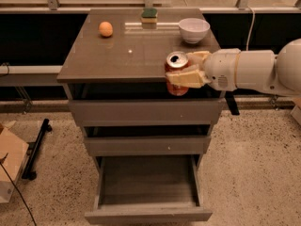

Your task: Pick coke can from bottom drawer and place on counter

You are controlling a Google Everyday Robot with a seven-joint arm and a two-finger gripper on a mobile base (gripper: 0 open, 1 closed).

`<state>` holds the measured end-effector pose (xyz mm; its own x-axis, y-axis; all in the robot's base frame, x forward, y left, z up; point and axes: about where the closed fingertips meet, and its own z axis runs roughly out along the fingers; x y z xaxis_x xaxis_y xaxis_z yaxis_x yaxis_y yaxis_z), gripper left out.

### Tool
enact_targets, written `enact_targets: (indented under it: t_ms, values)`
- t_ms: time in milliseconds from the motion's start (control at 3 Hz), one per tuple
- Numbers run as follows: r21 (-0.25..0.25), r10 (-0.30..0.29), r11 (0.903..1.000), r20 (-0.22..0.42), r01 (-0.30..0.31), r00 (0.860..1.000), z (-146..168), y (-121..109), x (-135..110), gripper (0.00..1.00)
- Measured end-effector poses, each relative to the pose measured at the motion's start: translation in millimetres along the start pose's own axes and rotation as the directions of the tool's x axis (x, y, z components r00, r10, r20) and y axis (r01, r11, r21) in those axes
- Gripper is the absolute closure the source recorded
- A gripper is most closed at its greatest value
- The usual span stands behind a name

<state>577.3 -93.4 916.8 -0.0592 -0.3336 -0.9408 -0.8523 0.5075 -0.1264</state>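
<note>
The red coke can (177, 74) with a silver top is held upright in my gripper (189, 68), whose cream fingers are shut around it. The can hangs at the front edge of the counter (127, 51), right of centre, at counter height. My white arm reaches in from the right. The bottom drawer (148, 187) is pulled open below and shows nothing inside.
On the counter stand an orange fruit (106, 29) at the back left, a green and yellow sponge (149, 15) at the back middle and a white bowl (194, 29) at the back right. The two upper drawers are closed. A cardboard box (9, 166) sits on the floor at left.
</note>
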Motion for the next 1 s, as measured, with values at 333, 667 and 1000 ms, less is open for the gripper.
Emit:
enact_targets:
  t_ms: [333,667,1000]
  values:
    - [0.021,-0.005,0.9998,0.024,0.005,1.0,6,-28,-25,1.0]
    - [0.049,0.055,0.9972,0.047,-0.057,0.997,27,-66,-31,1.0]
    - [0.06,0.137,0.9884,0.042,-0.139,0.99,53,-99,-16,1.0]
